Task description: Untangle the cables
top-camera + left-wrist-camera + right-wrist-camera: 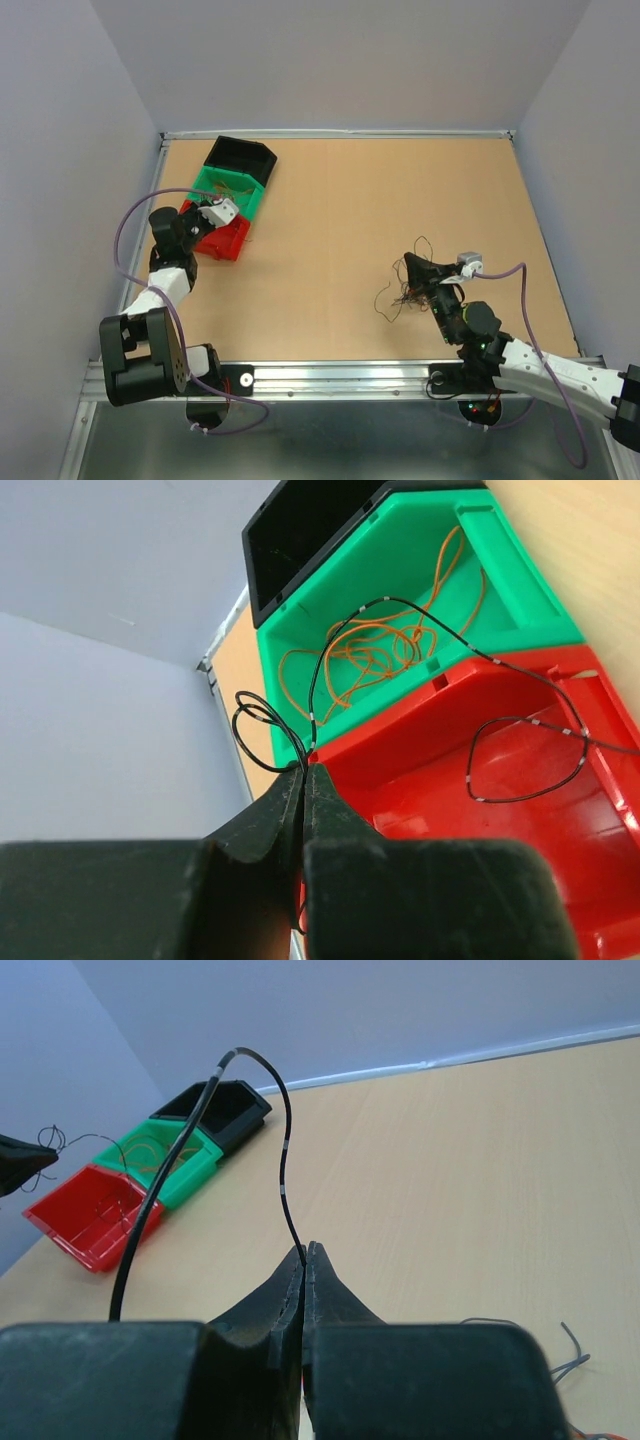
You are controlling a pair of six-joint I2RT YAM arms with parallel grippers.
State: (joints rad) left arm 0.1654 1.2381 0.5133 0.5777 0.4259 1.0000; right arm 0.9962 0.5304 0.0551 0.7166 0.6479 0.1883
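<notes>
Black wire [388,600] is pinched between the tips of the left claw [303,770], which are pressed together on it. From the pinch it is carried up in an arc over the green bin [520,590] and down across the red bin [420,730], where a loose loop of it is seen over the inside of that bin. A small curl is also thrown out to the left of the tips. In the green bin, orange wires [370,655] are heaped. A black bin [300,530] is set beyond the green one, and the three bins are lined up touching at the far left of the table [350,200].

The right claw [305,1248] is likewise closed, with a second wire [285,1150], also black, gripped at its very tips. That wire is bent up and over to the left; the thick blurred strand near the lens is probably the same one. In the top view the tangle [408,290] is seen lying on the table at the near right, close against the right claw, with thin strands spread around it. Whether the second wire is joined to the tangle cannot be told.
</notes>
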